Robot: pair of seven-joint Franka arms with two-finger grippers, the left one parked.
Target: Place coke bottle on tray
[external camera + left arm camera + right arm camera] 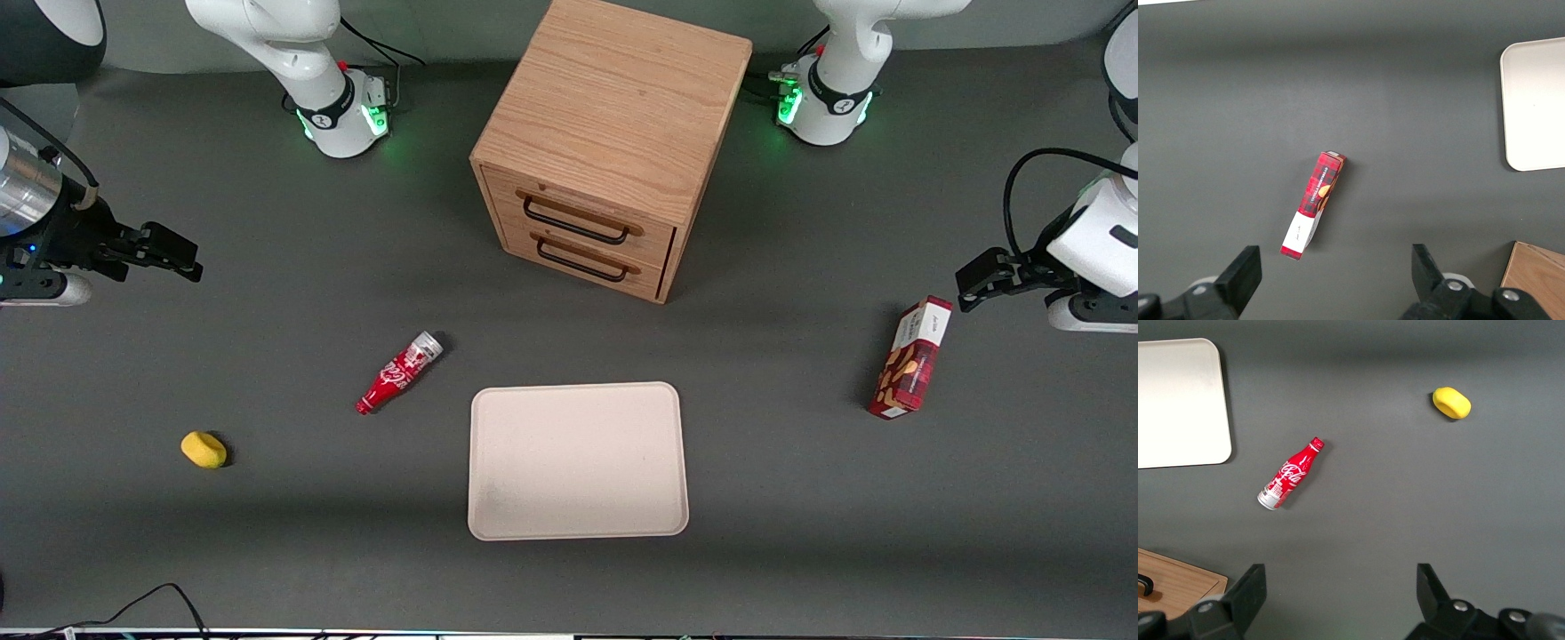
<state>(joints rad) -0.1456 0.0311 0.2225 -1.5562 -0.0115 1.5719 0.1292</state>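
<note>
**Bottle on bench, not on tray**

Coke bottle (pixel 399 372) lies on its side on the bench (pixel 267 533), just beside the tray (pixel 578 524), toward the working arm's end, not touching it. Jaws (pixel 1341 597) wide open, holding nothing, hanging above the bench well apart from the bottle. Yellow lump (pixel 204 449) sits nearer the front camera. Wooden drawer cabinet (pixel 613 133) stands farther from it than the tray.
</note>
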